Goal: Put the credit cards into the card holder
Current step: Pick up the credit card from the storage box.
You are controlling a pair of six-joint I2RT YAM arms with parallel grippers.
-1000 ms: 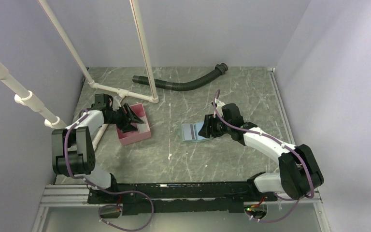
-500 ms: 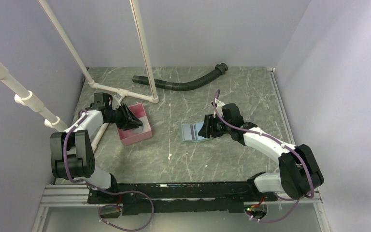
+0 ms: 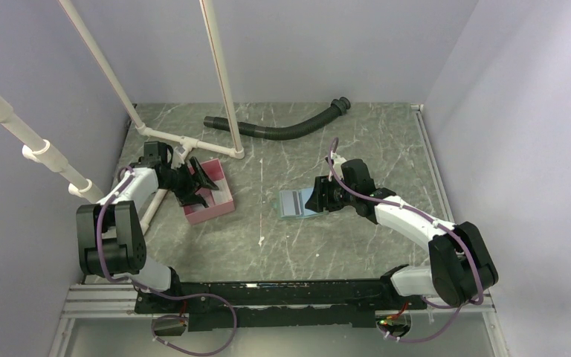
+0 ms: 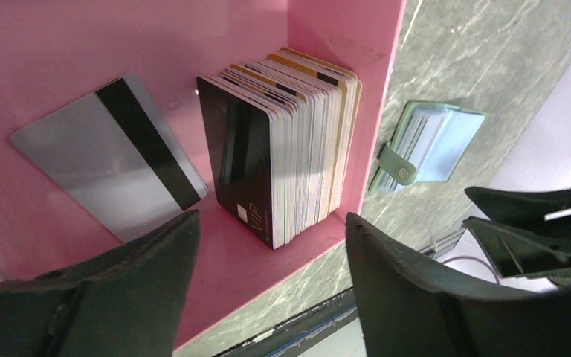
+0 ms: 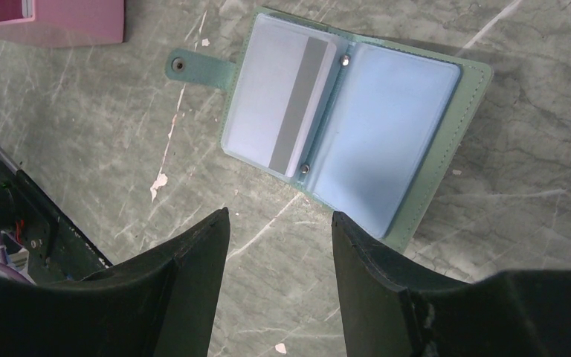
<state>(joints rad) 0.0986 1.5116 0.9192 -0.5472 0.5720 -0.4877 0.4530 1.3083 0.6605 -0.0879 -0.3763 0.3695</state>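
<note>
The light-blue card holder [image 3: 297, 202] lies open on the table; the right wrist view [image 5: 409, 126] shows one card with a grey stripe [image 5: 290, 111] in its left pocket. A stack of credit cards [image 4: 290, 156] stands on edge in the pink box [image 4: 375, 74], and a silver card with a black stripe [image 4: 111, 167] lies flat beside it. My left gripper [image 4: 271, 219] is open and empty over the box, also seen from the top [image 3: 197, 182]. My right gripper [image 5: 280, 216] is open and empty just beside the holder's near edge [image 3: 320, 197].
A black corrugated hose [image 3: 282, 132] lies at the back of the table. A white pipe frame [image 3: 193, 141] stands behind the pink box [image 3: 215, 204], with more white pipes at the left wall [image 3: 44, 156]. Walls enclose three sides.
My left gripper has shifted and turned slightly over the pink box. The right arm and the holder have not moved.
</note>
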